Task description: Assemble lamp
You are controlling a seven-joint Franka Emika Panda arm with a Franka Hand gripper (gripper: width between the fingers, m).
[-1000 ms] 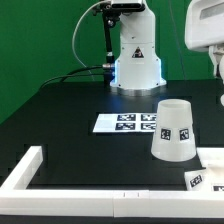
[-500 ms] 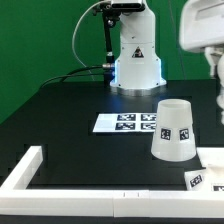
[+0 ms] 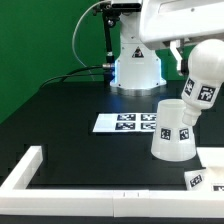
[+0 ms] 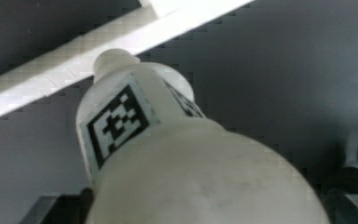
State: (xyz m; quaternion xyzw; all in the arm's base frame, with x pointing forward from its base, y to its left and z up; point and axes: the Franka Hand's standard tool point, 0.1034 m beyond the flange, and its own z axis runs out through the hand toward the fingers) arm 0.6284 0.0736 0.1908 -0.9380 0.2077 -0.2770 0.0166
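My gripper (image 3: pixel 194 62) has come in at the upper part of the exterior view's right, shut on the white rounded bulb (image 3: pixel 205 85), which hangs tilted just above and to the right of the shade. The tapered white shade (image 3: pixel 172 130) stands on the black table, wide end down, its tag facing front. A corner of the tagged blocky base (image 3: pixel 199 180) shows at the lower right. In the wrist view the bulb (image 4: pixel 167 150) fills the lower middle of the frame, its tag facing the camera, with dark fingers (image 4: pixel 43 208) at its sides.
The marker board (image 3: pixel 122 122) lies flat left of the shade. A long white rail (image 3: pixel 30 170) runs along the table's front and left; it also crosses the wrist view (image 4: pixel 87 55). The arm's white pedestal (image 3: pixel 135 60) stands at the back.
The gripper, mostly out of frame at the right edge before, has swung left into view with the bulb, to just above the shade. The shade and base have not moved.
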